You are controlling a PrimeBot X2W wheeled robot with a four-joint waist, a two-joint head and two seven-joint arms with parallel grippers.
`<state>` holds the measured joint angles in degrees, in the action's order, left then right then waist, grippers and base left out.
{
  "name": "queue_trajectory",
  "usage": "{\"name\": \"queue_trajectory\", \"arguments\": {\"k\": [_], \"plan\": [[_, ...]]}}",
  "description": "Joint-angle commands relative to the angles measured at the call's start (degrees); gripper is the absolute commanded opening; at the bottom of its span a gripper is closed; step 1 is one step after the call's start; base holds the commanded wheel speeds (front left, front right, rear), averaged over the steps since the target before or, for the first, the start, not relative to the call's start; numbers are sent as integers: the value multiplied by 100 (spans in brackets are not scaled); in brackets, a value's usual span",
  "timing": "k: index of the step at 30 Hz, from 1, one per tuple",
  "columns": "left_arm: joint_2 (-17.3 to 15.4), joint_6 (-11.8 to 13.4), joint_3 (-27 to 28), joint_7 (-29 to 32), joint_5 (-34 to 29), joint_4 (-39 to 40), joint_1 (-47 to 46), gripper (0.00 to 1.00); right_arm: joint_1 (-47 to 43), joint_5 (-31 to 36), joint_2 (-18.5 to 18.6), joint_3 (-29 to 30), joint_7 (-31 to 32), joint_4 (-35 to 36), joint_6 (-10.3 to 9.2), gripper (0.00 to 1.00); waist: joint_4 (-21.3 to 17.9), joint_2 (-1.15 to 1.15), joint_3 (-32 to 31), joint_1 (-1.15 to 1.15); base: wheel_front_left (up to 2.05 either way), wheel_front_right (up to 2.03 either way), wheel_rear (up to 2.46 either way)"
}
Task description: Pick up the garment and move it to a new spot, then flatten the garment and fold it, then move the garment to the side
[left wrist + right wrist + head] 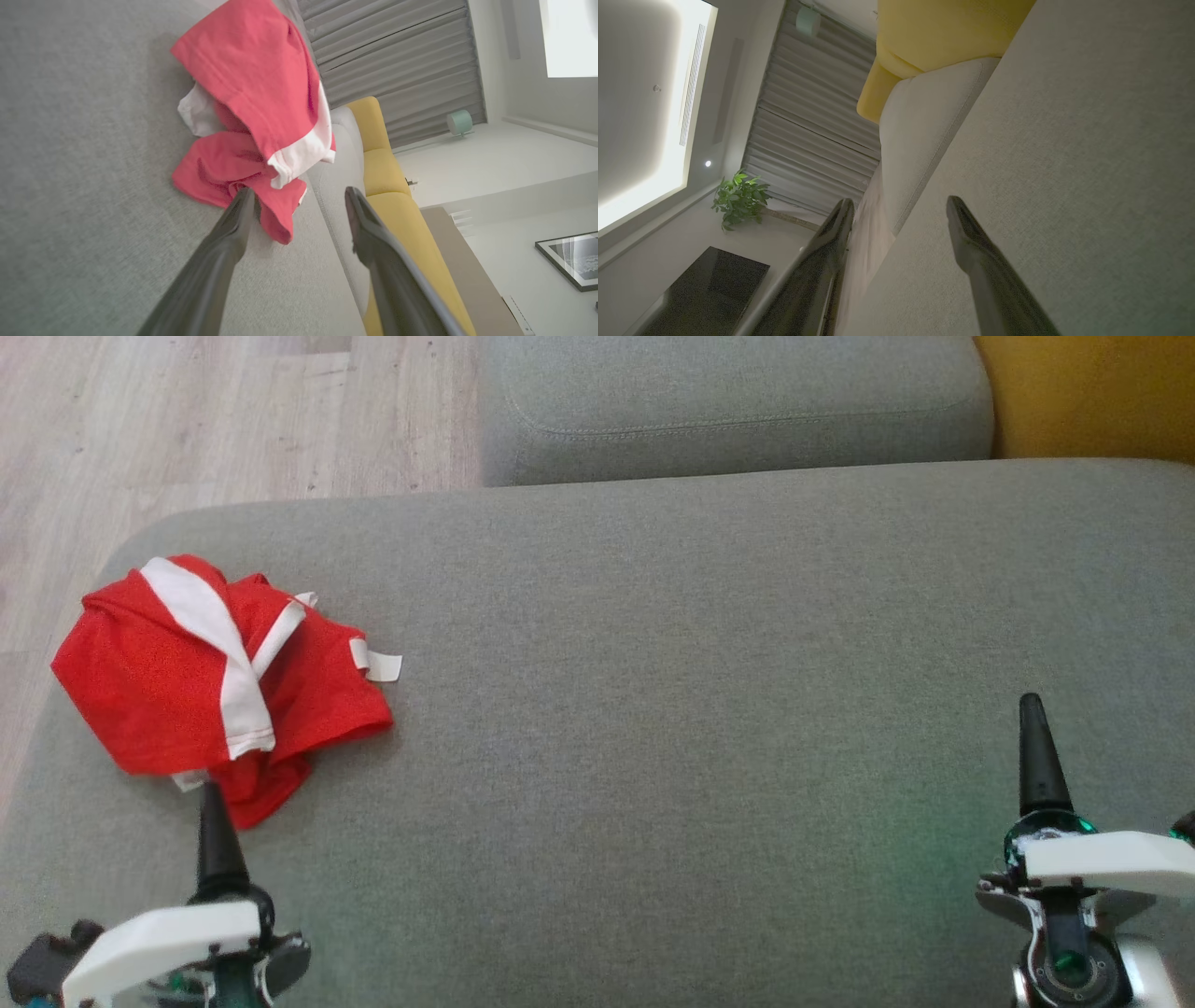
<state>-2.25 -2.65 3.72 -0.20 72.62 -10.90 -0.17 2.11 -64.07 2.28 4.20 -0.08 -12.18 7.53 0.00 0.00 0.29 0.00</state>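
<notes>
garment [215,672]: soft red fabric with white bands, scrunched into a lumpy heap at the left end of the sofa cushion [653,709] | cushion: grey coarse weave, rounded corners | left claw [299,193]: tapered dark fingers spread, tips right by the heap's near edge, pinching nothing | right claw [900,203]: spread too, over bare weave, well apart from the heap

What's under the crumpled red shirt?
The red and white garment lies bunched on the grey sofa cushion, which shows beside it. Its own folds cover the patch underneath, so anything tucked there cannot be seen.
</notes>
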Motion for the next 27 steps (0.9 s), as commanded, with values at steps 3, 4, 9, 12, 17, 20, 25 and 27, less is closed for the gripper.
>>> {"name": "queue_trajectory", "arguments": {"k": [3, 4, 9, 12, 17, 20, 25, 27], "plan": [[-33, 67, -24, -88, -381, 392, -298, 100, 244, 389, 33, -100, -93, 281, -1, 100, -4, 0, 10, 0, 0, 0, 0], [-33, 99, -53, -105, -446, 446, -294, 100, 245, 487, 34, -122, -110, 296, -1, 100, -6, 0, 13, 0, 0, 0, 0], [-35, 106, -190, -189, -864, 551, -259, 100, 263, 1029, 35, -209, -195, 433, -2, 100, -24, 0, 22, 0, 0, 0, 0], [-36, 152, -303, -239, -1389, 587, -278, 100, 260, 1350, 36, -252, -246, 514, -2, 100, -34, 0, 24, 0, 0, 0, 0], [-53, 242, -602, -324, -2285, 634, -325, 100, 253, 1888, 38, -324, -330, 600, -2, 100, -42, 0, 25, 0, 0, 0, 0], [-158, 351, -816, -374, -2714, 651, -365, 100, 254, 2192, 39, -382, -381, 643, -2, 100, -49, 0, 26, 0, 0, 0, 0], [-357, 561, -1233, -458, -3226, 595, -433, 100, 231, 2685, 40, -478, -465, 682, -2, 100, -45, 0, 23, 0, 0, 0, 0], [-432, 666, -1377, -491, -3397, 569, -469, 100, 222, 2896, 41, -533, -499, 682, -2, 100, -45, 0, 22, 0, 0, 0, 0]]}}
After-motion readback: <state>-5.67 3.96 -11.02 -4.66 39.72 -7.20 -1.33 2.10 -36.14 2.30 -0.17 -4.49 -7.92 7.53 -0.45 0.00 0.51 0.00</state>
